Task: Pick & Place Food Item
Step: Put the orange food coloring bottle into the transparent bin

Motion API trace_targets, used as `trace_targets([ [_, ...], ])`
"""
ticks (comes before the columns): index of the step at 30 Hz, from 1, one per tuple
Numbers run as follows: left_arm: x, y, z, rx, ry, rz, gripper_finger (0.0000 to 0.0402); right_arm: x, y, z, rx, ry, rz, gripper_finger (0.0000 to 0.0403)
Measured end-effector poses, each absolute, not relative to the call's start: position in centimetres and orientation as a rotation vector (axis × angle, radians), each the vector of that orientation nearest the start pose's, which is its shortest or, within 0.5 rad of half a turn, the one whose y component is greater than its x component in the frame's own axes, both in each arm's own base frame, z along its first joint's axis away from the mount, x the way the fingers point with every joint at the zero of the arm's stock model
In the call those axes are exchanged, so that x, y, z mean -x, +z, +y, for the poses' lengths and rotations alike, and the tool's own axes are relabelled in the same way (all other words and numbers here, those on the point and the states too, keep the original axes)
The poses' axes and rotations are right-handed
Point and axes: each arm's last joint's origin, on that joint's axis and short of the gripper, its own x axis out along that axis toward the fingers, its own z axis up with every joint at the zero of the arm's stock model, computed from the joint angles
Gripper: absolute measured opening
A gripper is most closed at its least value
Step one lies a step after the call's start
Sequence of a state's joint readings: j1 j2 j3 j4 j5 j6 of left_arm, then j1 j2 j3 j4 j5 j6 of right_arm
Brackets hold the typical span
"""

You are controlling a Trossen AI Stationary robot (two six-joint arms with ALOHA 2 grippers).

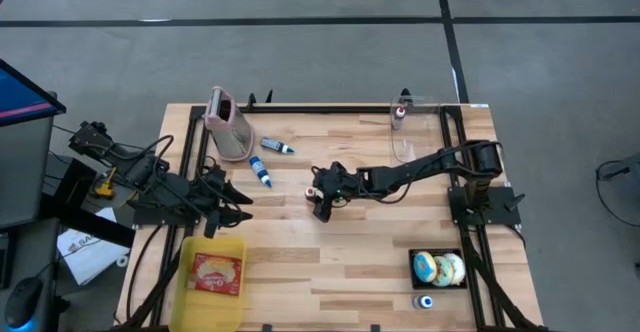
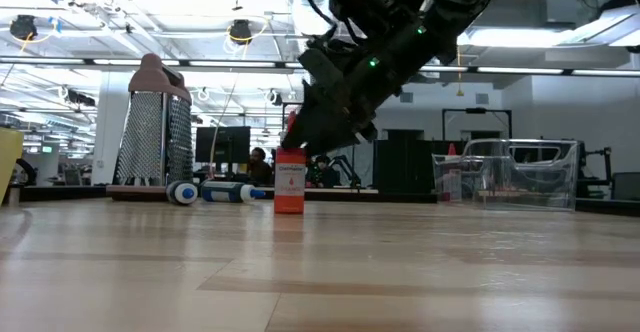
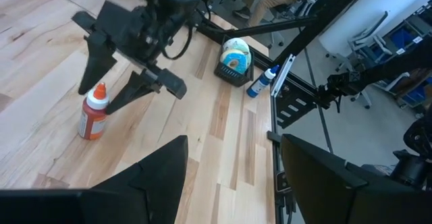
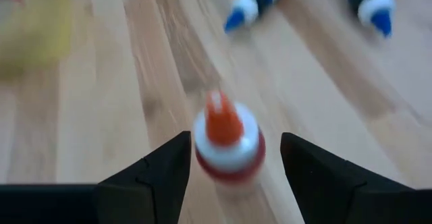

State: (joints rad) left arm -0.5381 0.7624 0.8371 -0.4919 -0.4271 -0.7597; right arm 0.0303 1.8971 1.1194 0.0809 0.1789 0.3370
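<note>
desk: light wood planks, black frame rails at both sides
red bottle: upright, between right pincer fingers
two blue-capped tubes: lying flat, beyond right pincer
grater: near tubes
yellow tray: just beside left pincer
black tray: well apart from both pincers

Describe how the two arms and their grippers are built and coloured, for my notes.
Both arms are matte black with jointed, boxy links. The right arm carries loose black cables and small green indicator lights near the wrist in the low view. The right gripper has two flat, angular black fingers. The left gripper has the same dark, wedge-shaped fingers. No markings are readable.
</note>
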Motion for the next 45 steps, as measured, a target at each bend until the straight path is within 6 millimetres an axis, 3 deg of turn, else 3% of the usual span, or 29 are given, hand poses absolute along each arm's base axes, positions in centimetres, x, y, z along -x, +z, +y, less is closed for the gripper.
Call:
trace_targets([
  [9,-13.9,32.6,-6.9,0.56,0.036,0.389,0.0233,-40.4,16.4,0.2,-0.235,-0.257,0.675,0.0214],
  [20,-13.9,32.6,-6.9,0.564,0.037,0.389,0.0233,-40.7,16.0,0.3,-0.278,-0.255,0.679,0.0129],
  [27,-13.9,32.6,-6.9,0.564,0.036,0.389,0.0233,-40.7,16.1,0.3,-0.349,-0.3,0.664,0.0135],
  [31,-13.9,32.6,-6.9,0.564,0.037,0.389,0.0233,-41.3,17.3,-0.2,-0.382,-0.386,0.654,0.0127],
  [38,-13.9,32.6,-6.9,0.559,0.042,0.387,0.0233,-41.7,21.9,-3.6,-0.331,-0.703,0.733,0.0126],
  [45,-13.9,32.6,-6.9,0.545,0.044,0.385,0.0233,-38.6,24.9,-9.2,-0.334,-0.972,0.804,0.0127],
])
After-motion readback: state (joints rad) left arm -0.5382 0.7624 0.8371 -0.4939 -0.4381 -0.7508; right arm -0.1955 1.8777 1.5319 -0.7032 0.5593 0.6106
